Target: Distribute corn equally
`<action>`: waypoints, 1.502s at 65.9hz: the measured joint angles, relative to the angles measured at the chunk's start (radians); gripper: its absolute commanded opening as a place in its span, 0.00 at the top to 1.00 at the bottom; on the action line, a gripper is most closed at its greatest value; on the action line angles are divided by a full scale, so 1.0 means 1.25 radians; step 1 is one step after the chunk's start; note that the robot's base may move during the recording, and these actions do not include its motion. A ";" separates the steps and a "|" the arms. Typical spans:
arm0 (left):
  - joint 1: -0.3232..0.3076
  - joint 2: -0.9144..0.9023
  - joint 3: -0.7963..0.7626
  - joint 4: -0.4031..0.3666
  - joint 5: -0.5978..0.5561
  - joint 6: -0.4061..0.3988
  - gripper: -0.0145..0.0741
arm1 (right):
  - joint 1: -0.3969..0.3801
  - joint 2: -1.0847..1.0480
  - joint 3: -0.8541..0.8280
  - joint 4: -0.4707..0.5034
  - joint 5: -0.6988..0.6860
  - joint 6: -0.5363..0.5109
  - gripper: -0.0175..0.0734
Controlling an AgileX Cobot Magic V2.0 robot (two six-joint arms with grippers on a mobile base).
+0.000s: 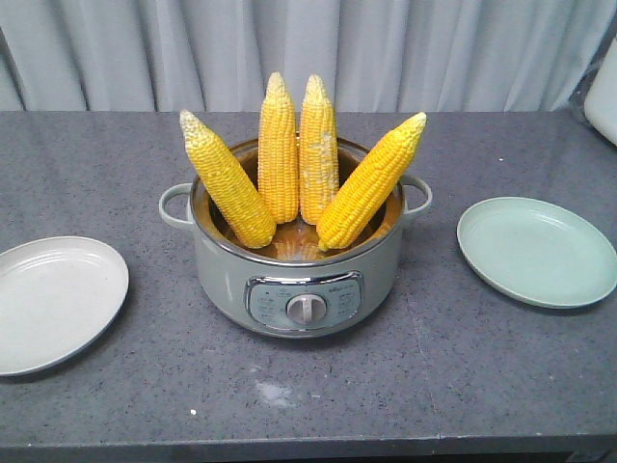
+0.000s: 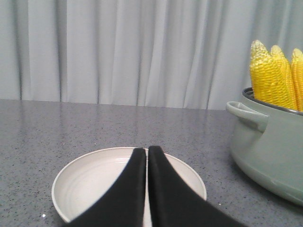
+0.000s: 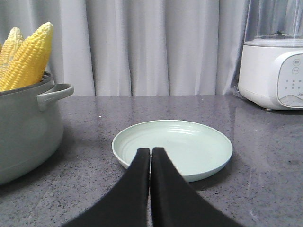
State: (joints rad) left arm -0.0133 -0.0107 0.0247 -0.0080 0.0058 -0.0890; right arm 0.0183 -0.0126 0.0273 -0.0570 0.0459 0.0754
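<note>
Several yellow corn cobs stand upright and fanned out in a grey-green pot at the table's middle; the outer two lean left and right. An empty white plate lies left of the pot and an empty pale green plate lies right of it. My left gripper hangs shut short of the white plate, holding nothing. Shut and empty too, my right gripper sits well short of the green plate. Neither gripper shows in the front view.
The pot has side handles and a front dial. A white blender base stands at the far right of the grey stone table. A grey curtain hangs behind the table.
</note>
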 measured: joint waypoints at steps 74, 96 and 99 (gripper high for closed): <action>0.000 0.000 0.000 0.000 0.000 0.000 0.84 | 0.000 0.000 0.000 0.000 -0.003 0.000 0.81; 0.000 0.004 -0.161 -0.001 -0.018 0.000 0.84 | 0.000 0.016 -0.133 -0.007 0.039 -0.005 0.81; 0.000 0.019 -0.208 -0.001 -0.005 0.000 0.84 | 0.000 0.038 -0.182 -0.007 0.079 -0.005 0.81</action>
State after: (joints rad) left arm -0.0133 0.0129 -0.2351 -0.0089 0.0000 -0.0890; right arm 0.0183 0.0355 -0.1996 -0.0656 0.1450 0.0687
